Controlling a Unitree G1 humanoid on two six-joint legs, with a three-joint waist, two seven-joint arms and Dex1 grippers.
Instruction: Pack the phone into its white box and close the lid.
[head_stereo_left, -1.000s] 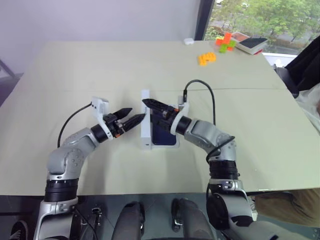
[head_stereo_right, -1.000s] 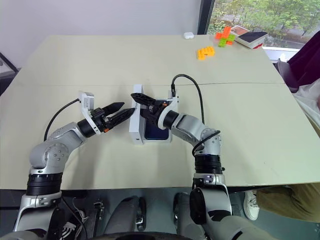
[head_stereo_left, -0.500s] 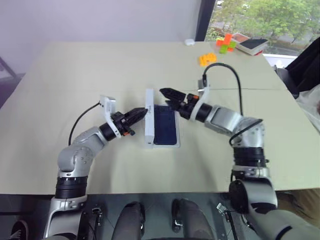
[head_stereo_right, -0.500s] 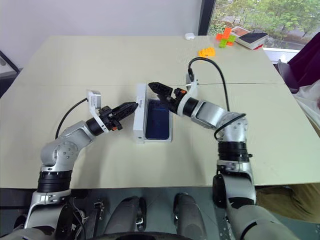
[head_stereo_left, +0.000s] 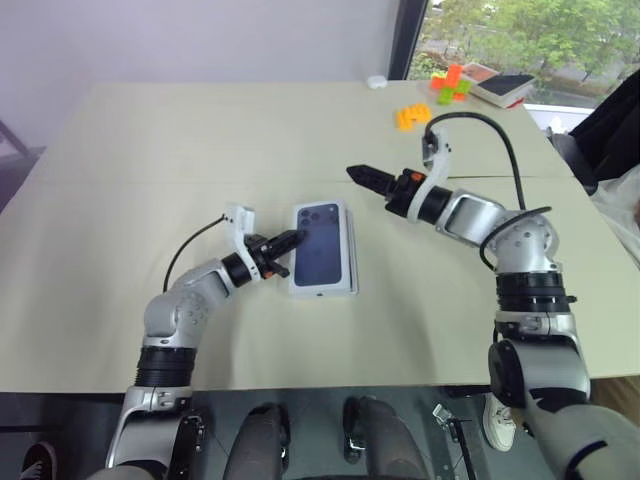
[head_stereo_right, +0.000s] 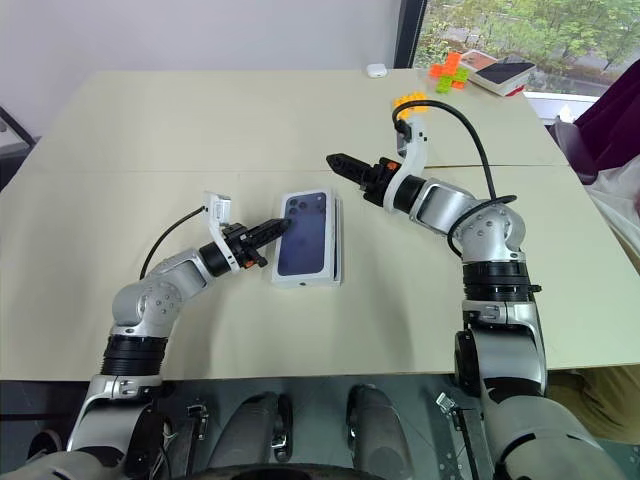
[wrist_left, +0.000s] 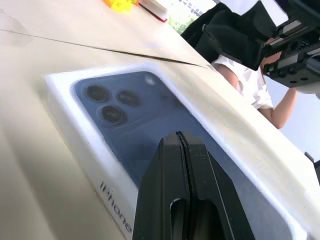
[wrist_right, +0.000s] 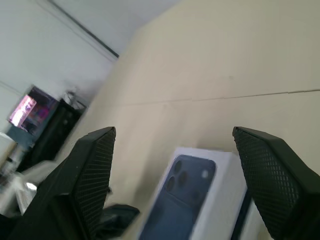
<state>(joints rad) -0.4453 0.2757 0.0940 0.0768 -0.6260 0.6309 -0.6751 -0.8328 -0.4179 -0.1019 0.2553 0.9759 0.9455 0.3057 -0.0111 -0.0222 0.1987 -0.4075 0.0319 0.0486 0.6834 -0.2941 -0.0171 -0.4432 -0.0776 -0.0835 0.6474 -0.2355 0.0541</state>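
A: Where did the packing stand?

B: The lid (head_stereo_left: 323, 246) lay printed side up over the white box (head_stereo_right: 274, 274), mid-table; the phone, I judged, was underneath. The left gripper (head_stereo_left: 289, 240), fingers pinched together, touched the lid's left edge.

A: The right gripper (head_stereo_right: 338, 162)?

B: Spread wide, empty, far right of it. Next, probably pressing the lid flush.

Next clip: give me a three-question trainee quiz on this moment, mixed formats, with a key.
1. True or false: the lid lies flat on the box, phone picture up.
2. Which gripper is shut: A) left gripper B) right gripper?
3. Fill in: orange and green blocks sit near the table's far ____ corner.

Key: 1 true; 2 A; 3 right.
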